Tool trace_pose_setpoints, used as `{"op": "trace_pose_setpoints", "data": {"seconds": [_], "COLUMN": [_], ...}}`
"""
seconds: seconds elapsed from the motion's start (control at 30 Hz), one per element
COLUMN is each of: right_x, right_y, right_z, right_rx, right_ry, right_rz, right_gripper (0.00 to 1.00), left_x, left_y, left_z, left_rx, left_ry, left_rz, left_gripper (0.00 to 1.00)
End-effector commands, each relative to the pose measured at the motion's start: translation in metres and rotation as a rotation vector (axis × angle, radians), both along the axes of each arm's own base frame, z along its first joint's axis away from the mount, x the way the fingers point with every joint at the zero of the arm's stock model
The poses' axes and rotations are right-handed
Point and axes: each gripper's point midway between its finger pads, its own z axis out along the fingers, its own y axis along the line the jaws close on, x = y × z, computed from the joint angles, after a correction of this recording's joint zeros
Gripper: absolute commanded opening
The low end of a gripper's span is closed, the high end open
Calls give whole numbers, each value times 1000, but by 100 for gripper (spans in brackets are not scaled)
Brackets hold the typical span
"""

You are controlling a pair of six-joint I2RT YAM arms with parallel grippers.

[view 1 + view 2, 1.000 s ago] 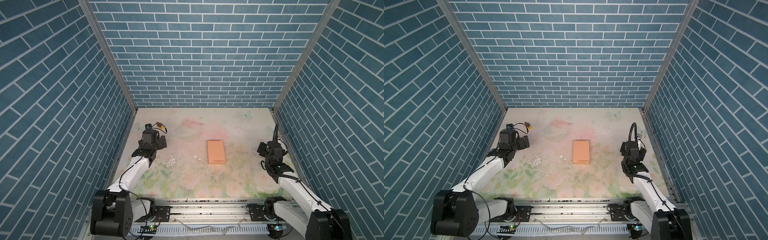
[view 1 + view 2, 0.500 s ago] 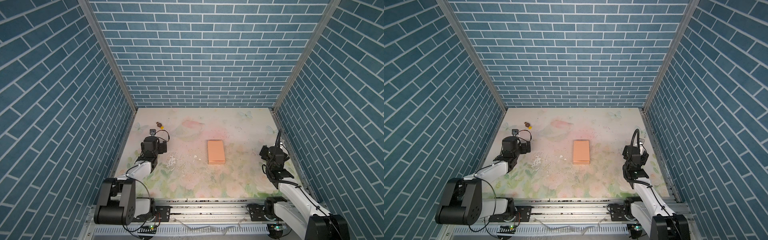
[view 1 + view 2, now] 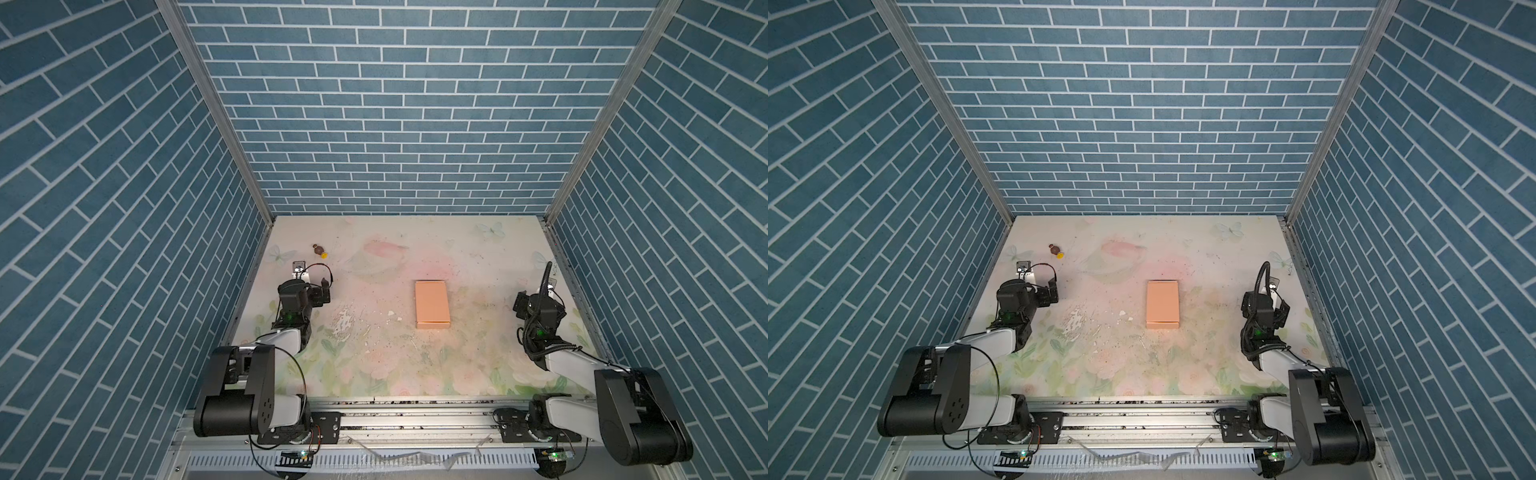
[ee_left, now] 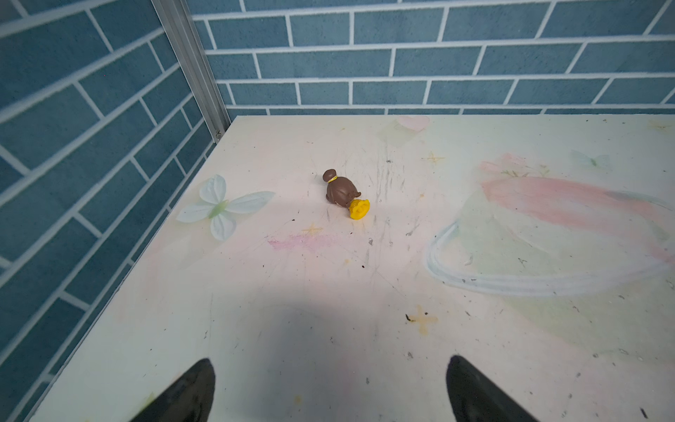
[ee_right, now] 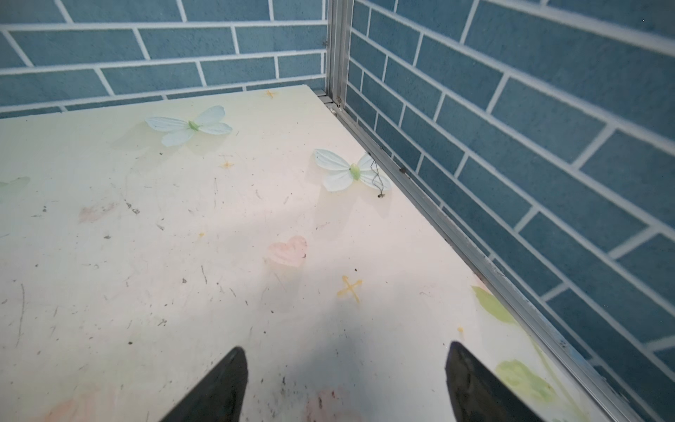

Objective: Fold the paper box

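Peach paper box [image 3: 432, 304] lying flat, table [image 3: 415, 365] showing around every edge

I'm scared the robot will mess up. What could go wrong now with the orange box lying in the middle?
1. The paper box lies flat on the table, away from the open left end effector and right end effector. A reaching fingertip might just push it along.
2. The brown-and-yellow toy lies ahead of the left end effector and could get bumped.
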Motion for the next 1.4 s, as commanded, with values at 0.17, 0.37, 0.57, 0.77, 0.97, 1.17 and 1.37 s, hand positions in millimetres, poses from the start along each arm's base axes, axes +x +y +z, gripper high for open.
{"op": "trace_pose_setpoints", "data": {"seconds": [0.17, 0.37, 0.57, 0.77, 0.97, 1.17, 1.37], "right_x": [22, 20, 37, 59, 59, 58, 61], "right_y": [-5, 9, 22, 11, 11, 12, 28], "right_z": [24, 15, 2, -17, -16, -15, -17], "right_rx": [-55, -67, -87, 57, 52, 52, 61], "right_ry": [-92, -196, -151, 11, 6, 0, 15], "right_rz": [18, 140, 213, 245, 244, 250, 346], "right_gripper": [87, 88, 86, 97, 99, 99, 99], "left_x": [3, 14, 17, 17, 17, 17, 17], "left_y": [-9, -11, -17, -17, -17, -17, -17], "left_z": [-9, -14, -15, -15, -14, -14, -14], "left_rx": [-6, 6, 82, 81, 81, 82, 82], "left_ry": [-93, -30, -4, -3, -10, -8, -9], "left_rz": [-88, -87, -58, -59, -58, -58, -59], "left_gripper": [100, 99, 100, 100, 100, 100, 99]}}
